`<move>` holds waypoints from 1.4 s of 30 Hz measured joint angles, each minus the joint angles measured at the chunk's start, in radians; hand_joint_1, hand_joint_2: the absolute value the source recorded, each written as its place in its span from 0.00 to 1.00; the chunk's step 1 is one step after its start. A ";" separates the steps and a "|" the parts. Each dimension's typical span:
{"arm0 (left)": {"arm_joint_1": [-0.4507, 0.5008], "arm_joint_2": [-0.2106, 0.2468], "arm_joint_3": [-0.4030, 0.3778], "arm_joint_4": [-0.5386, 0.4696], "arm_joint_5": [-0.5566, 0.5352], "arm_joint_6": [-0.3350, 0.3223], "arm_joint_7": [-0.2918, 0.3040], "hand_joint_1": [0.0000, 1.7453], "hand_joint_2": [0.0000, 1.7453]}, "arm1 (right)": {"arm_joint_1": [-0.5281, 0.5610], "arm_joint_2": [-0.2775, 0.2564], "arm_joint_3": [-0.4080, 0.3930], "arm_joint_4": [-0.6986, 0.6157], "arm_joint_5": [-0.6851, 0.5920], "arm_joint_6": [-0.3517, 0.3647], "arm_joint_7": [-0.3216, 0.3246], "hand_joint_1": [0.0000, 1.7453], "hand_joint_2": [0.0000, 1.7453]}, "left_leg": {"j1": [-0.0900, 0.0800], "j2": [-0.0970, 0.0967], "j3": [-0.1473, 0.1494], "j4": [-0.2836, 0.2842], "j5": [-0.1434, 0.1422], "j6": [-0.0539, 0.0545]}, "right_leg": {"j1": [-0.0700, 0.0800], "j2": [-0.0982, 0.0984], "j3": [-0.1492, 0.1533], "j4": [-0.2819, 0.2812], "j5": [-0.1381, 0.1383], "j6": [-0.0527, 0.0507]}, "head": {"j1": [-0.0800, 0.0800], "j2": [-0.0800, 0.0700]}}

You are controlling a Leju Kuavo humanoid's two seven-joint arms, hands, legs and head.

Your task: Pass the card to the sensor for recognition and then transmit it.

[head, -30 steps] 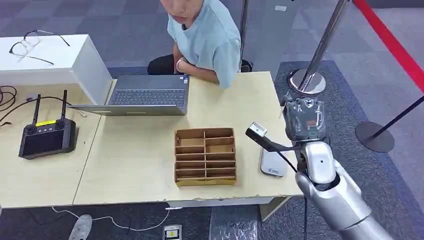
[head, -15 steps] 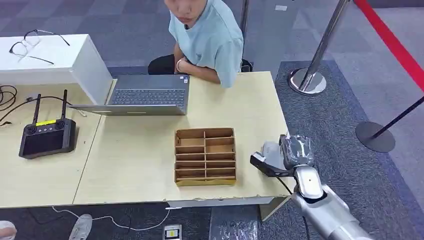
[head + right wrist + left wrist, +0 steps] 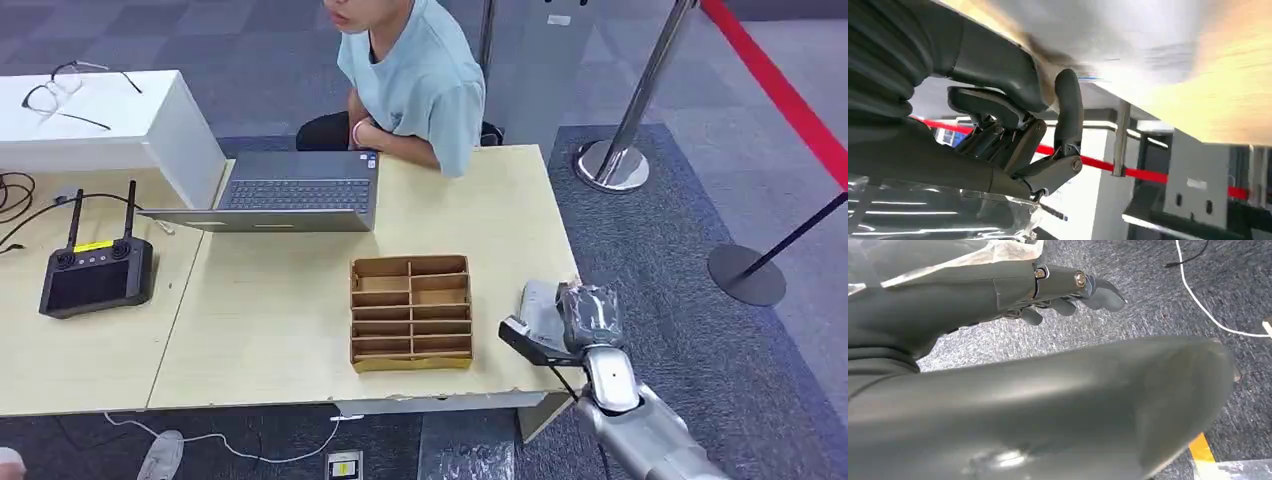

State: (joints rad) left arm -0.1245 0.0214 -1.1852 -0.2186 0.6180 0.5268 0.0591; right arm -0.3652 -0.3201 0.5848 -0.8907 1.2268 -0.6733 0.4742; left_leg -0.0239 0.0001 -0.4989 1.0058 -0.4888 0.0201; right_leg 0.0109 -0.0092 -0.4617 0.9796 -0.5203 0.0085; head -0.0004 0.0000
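The right arm [image 3: 650,435] is smooth silver, narrowing to a rounded wrist cuff. The right hand [image 3: 588,310] is dark grey under clear plastic wrap, with a black camera bracket and thin black cable beside it. The left hand [image 3: 1068,287] shows dark grey fingers [image 3: 1105,295], silver screws and a ribbed grey cover.

Even, bright indoor light fills the head view, with soft shadows under the laptop [image 3: 290,195] and the cardboard organiser [image 3: 411,312]. The right wrist view is smeared by motion blur, its pale surface washed out by glare. The left wrist view is dimmer, its near cover out of focus.
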 joint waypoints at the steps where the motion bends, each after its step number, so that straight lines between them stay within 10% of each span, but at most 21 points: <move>1: 0.000 0.000 0.000 0.000 0.000 0.000 0.000 0.00 0.00 | 0.008 0.001 0.001 0.006 0.001 -0.005 0.000 1.00 1.00 | 0.000 0.000 0.000 0.000 0.000 0.000 | 0.000 0.000 0.000 0.000 0.000 0.000 | 0.000 0.000; 42: 0.003 -0.001 0.000 0.000 0.006 0.006 -0.008 0.00 0.00 | 0.005 -0.005 -0.014 -0.417 0.191 0.048 0.045 1.00 1.00 | 0.000 0.000 -0.002 0.000 0.000 0.000 | 0.000 0.000 -0.002 0.000 0.000 0.000 | 0.000 0.000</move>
State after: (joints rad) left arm -0.1216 0.0206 -1.1852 -0.2186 0.6237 0.5325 0.0511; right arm -0.3599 -0.3254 0.5703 -1.3081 1.4176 -0.6256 0.5188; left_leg -0.0243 0.0001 -0.5010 1.0062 -0.4885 0.0203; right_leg 0.0107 -0.0092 -0.4632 0.9798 -0.5200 0.0089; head -0.0008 0.0000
